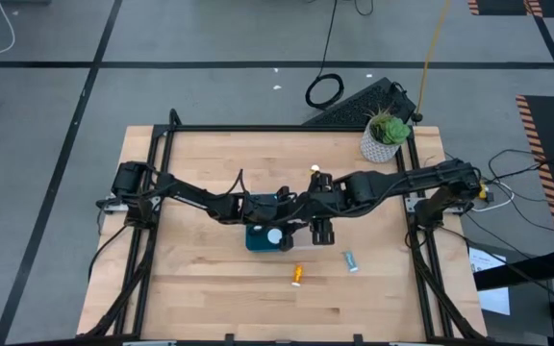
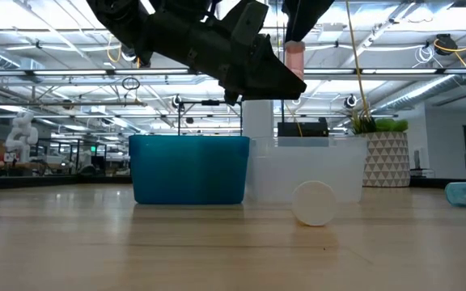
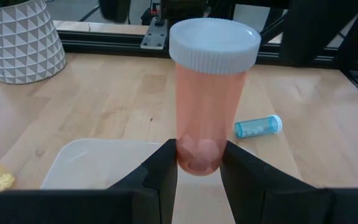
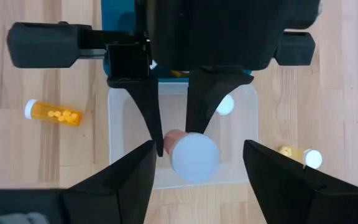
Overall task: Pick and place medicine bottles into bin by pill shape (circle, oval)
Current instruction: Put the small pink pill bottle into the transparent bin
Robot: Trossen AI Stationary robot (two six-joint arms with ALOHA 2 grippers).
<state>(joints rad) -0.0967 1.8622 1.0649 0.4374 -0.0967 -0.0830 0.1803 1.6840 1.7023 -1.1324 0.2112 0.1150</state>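
The left pincer is clamped on the lower end of a pink bottle, holding it upright above the clear bin, which sits just beside the teal bin. The right pincer hangs spread wide and empty over that clear bin. The bottle looks light, stiff and smooth-walled, so I judge a mid-body grip steadier than this low one, which could let it tip.

Two matte black jointed arms, left arm and right arm, span mid-frame with thin black cables looped along their links. Each ends in flat, tapered black fingers of angular, wedge-like shape.
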